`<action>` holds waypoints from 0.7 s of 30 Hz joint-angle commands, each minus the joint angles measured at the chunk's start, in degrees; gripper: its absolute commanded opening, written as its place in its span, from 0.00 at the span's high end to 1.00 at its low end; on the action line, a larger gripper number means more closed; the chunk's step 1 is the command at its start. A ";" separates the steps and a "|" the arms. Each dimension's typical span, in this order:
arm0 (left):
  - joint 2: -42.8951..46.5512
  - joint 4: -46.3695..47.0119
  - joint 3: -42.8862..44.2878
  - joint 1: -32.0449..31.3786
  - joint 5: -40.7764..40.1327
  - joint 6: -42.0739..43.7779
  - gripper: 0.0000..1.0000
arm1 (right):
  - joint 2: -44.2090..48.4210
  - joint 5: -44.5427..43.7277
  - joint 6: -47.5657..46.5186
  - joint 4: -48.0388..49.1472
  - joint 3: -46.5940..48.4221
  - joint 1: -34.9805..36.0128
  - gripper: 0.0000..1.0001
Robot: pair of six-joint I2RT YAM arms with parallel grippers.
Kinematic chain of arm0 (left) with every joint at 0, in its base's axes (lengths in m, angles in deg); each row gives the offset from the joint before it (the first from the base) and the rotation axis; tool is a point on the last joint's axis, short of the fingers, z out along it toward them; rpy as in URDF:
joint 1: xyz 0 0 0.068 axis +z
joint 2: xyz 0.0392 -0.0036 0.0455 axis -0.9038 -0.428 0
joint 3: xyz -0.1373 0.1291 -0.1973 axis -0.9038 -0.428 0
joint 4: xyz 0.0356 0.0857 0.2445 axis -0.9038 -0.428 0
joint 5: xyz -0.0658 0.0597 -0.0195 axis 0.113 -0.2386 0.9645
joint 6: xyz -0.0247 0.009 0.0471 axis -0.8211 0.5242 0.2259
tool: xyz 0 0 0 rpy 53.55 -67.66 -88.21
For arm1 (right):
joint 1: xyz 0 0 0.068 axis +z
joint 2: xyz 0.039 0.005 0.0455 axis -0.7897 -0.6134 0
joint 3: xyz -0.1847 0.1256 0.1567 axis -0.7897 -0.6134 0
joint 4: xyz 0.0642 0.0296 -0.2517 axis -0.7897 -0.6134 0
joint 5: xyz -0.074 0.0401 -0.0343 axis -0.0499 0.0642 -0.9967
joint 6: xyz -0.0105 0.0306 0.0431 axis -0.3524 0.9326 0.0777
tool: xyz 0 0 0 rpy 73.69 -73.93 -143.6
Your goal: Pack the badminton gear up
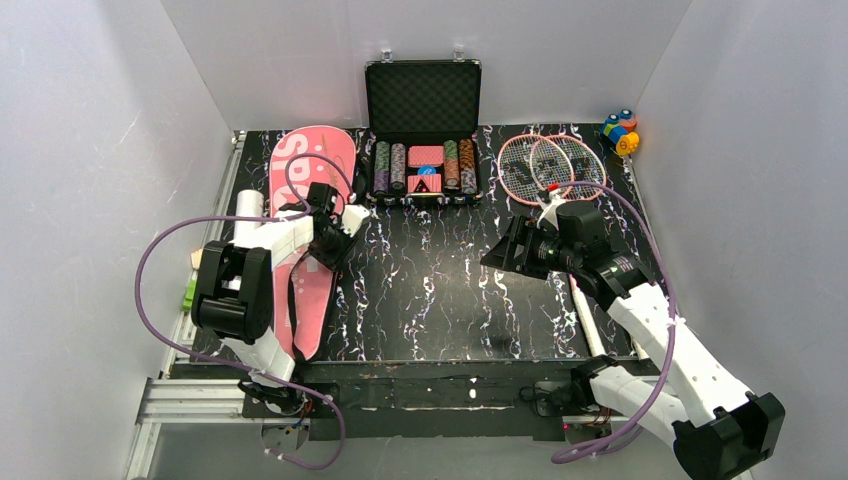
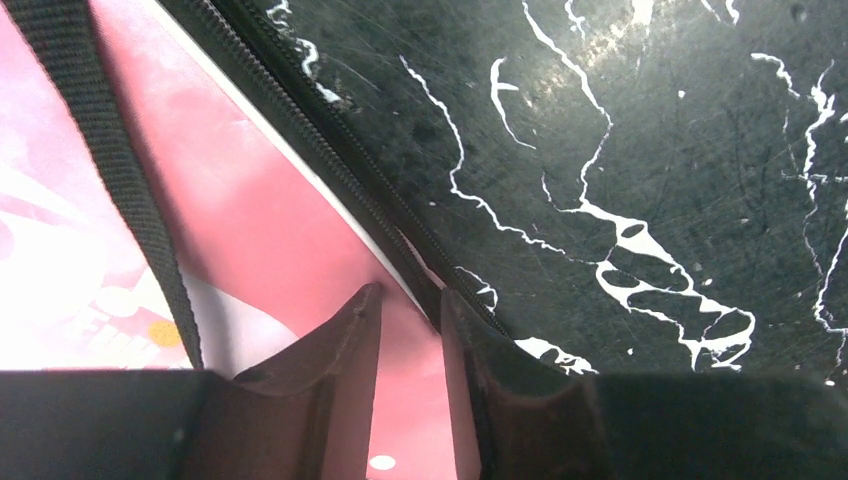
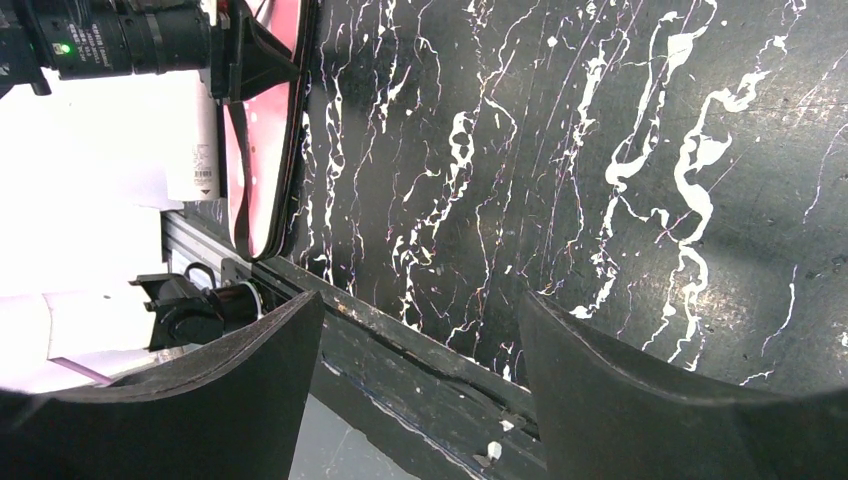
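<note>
**Task item, position.** The pink racket-shaped fabric cover with white lettering (image 1: 312, 165) lies flat in the left part of the top view. Its long axis runs from the upper part of the frame down to the lower part, broad end uppermost. The long white tube (image 1: 247, 207) lies just beside it on the left. The two pink-framed rackets (image 1: 550, 165) lie in the upper right, well apart from the cover.

**Left pincer.** The left gripper (image 1: 335, 245) sits on the cover's right-hand long edge, roughly at mid-length. In the left wrist view the dark fingers (image 2: 340, 350) are drawn near each other. The cover's black zipper seam (image 2: 330, 160) runs down from the upper left into the gap between them. A narrow gap shows. Whether the seam is actually pinched cannot be told. The black strap (image 2: 120, 170) lies on the pink fabric to the left, apart from the fingers.

**Right pincer.** The right gripper (image 3: 420, 390) stands spread wide and holds nothing. It hangs over the bare black marbled table (image 1: 440, 300) and faces the left of the frame.

**Judgement.** The left arm is the nearer to the cover. The coming move appears to turn on taking that edge, which lies across the finger gap, so as to lift the flap open.
</note>
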 commanded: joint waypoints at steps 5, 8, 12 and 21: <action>-0.02 -2.87 0.52 -0.93 1.46 0.55 1.00 | 1.50 1.02 0.25 2.49 -0.77 -0.62 0.22; 1.23 -4.67 2.44 -0.90 2.09 -0.35 1.00 | 1.14 1.34 0.20 2.44 -0.49 -0.69 0.23; 4.07 -7.27 5.33 -0.93 3.53 -1.68 1.00 | 1.17 1.20 -0.11 1.86 0.64 -0.71 0.25; 12.47 -12.83 11.39 -0.86 5.42 -3.29 1.00 | 1.25 1.70 0.21 2.55 0.76 -0.71 0.27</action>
